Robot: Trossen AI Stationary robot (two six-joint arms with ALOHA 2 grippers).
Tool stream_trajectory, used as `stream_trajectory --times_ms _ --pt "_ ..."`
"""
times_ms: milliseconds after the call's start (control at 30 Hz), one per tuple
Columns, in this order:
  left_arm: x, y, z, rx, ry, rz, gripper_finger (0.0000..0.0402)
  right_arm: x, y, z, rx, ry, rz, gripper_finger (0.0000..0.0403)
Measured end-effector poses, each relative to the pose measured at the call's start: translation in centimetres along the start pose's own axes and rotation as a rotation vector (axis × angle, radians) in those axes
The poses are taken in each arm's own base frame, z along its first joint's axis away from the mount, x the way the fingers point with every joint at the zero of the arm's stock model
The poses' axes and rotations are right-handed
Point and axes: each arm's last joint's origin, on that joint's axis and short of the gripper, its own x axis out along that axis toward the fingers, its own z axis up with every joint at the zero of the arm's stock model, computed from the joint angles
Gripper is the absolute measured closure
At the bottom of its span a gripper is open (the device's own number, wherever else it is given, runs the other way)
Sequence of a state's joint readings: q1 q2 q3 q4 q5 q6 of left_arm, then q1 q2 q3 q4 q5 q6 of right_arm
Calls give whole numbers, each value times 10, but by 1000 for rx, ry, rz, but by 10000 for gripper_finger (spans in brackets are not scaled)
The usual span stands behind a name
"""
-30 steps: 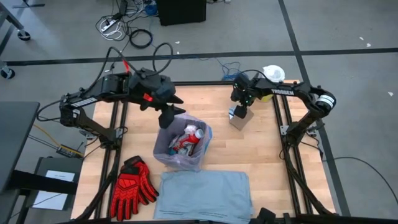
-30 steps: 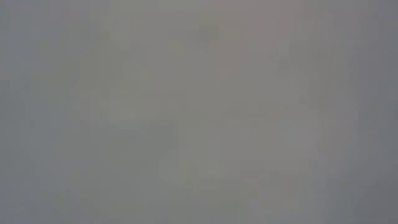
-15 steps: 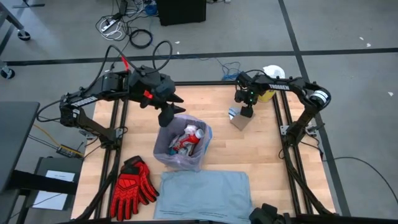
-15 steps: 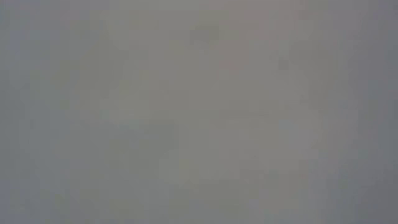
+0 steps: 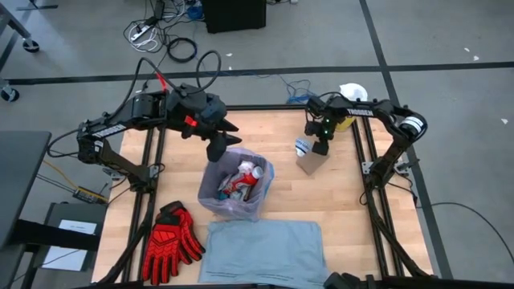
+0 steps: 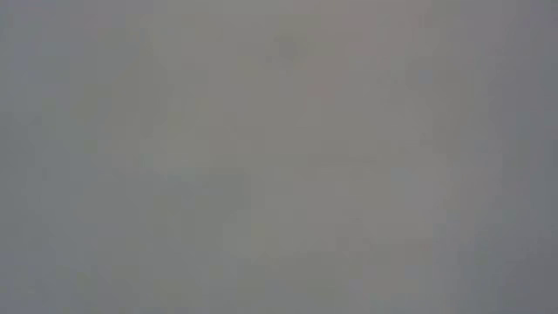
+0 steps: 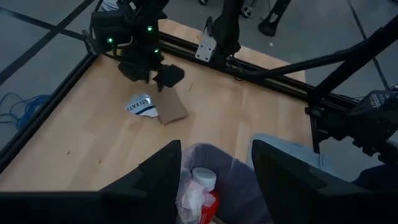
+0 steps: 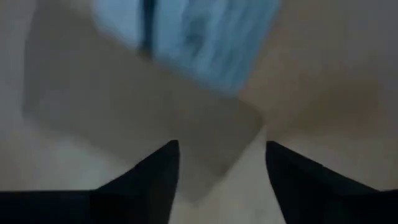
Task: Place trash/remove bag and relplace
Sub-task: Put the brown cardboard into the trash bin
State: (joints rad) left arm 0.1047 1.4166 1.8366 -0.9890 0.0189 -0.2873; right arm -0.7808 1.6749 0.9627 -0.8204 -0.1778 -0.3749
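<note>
High view: right pincer (image 5: 321, 147) low over far right part of bench (image 5: 277, 132), fingers apart, holding nothing. Brown cardboard piece (image 5: 309, 161) just below it, flat on bench; small white-blue scrap (image 5: 301, 146) touches cardboard, beside pincer. Left pincer (image 5: 217, 152) open and empty, directly over far rim of pink bag (image 5: 235, 189) (bag stands upright, bottle and paper inside). Grey-blue liner (image 5: 263, 249) flat, well apart from both pincers; red gloves (image 5: 170, 241) beside liner. Low view shows only grey.

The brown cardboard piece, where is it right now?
In the high view the brown cardboard piece lies flat on the wooden table, on the right side, touching a white-and-blue scrap, just under the right gripper and apart from the pink bag.
</note>
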Motion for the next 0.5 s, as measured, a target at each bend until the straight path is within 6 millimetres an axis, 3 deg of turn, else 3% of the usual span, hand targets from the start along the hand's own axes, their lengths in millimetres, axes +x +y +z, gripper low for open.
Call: stream_trajectory --times_ms 167,400,500 --pt "0 1 0 -1 -7 24 195 -2 7 0 23 5 11 241" --pt "0 1 0 -1 -13 44 195 0 16 2 16 18 17 382" --pt "0 1 0 -1 -13 44 195 0 21 3 -13 32 18 389"
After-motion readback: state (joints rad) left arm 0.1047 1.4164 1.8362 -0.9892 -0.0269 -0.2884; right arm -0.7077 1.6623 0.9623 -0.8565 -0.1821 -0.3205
